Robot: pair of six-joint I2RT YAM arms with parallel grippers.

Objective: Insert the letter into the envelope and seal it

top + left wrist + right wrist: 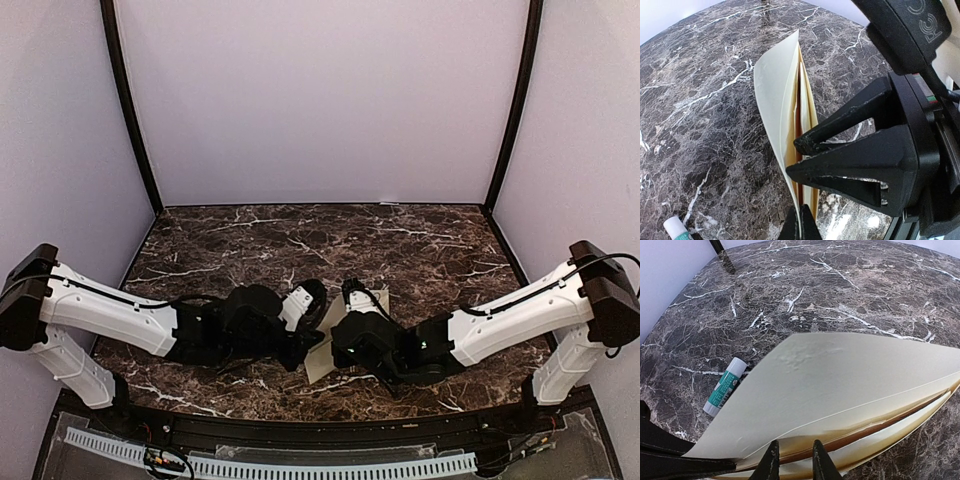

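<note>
The cream envelope (317,366) stands on edge between the two arms. In the left wrist view its flap (774,85) curves up off the marble, and my left gripper (801,227) is shut on the flap's lower edge. My right gripper (792,462) faces the envelope's (840,375) gaping mouth, fingers a narrow gap apart with nothing pinched between them. The left wrist view shows the right gripper's (792,160) fingertips poking into the mouth. Cream and brown-edged layers show inside. I cannot tell the letter apart from the envelope's walls.
A white and teal glue stick (725,386) lies on the dark marble table (250,240) just left of the envelope, also seen as the glue stick (675,227) in the left wrist view. Pale walls enclose the table on three sides.
</note>
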